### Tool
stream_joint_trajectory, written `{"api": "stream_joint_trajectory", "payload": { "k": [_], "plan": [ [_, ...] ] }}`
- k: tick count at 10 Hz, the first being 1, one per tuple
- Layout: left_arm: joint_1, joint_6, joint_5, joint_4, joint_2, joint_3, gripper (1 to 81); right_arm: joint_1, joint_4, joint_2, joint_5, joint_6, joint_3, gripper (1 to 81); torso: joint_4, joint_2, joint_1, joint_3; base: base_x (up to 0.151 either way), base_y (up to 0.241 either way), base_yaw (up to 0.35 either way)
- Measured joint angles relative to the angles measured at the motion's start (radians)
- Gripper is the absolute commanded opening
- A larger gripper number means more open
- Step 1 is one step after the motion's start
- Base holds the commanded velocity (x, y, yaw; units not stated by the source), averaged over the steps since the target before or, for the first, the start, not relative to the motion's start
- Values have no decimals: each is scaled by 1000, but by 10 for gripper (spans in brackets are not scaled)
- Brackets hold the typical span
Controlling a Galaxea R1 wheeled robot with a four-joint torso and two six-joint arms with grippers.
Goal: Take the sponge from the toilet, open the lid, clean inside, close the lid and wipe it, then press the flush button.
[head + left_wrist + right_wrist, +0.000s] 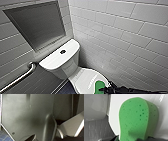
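Observation:
The bright green sponge (99, 86) lies on the closed white lid (83, 78) of the toilet, near its front. My right gripper (101, 89) comes in low from the right and is at the sponge. In the right wrist view the sponge (136, 119) looms large against the white lid (115, 109), with my open right gripper (135, 138) set around its near end, a dark finger on either side. The small dark flush button (62, 52) sits in the middle of the white tank top (53, 62). My left gripper's jaws stand wide with nothing seen in them.
A white tiled wall (125, 37) runs close along the toilet's right side. A grey framed panel (37, 25) is on the wall behind the tank. A metal grab bar (17, 80) slants along the left wall. Blue floor tiles (3, 137) show in the left wrist view.

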Motion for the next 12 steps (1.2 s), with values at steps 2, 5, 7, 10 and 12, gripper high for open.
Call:
{"api": "stream_joint_trajectory", "payload": {
  "k": [2, 5, 7, 10, 12],
  "plan": [
    [0, -2, -1, 0, 0, 0, 811, -8, 0, 34, -20, 0, -39, 811, 0, 0, 0, 0, 0, 0, 0],
    [0, -3, -1, 0, 0, 0, 811, -9, -3, 72, -54, 0, -113, 811, 0, 0, 0, 0, 0, 0, 0],
    [0, -8, -1, 0, 0, 0, 811, -21, -3, 106, -58, 0, -175, 811, 0, 0, 0, 0, 0, 0, 0],
    [0, -10, -1, 0, -3, 0, 811, -23, -3, 149, -59, -4, -226, 811, 0, 0, 0, 0, 0, 0, 0],
    [0, -10, -1, 0, -7, 0, 811, -24, 1, 162, -59, -6, -246, 811, 0, 0, 0, 0, 0, 0, 0]
  ]
}}
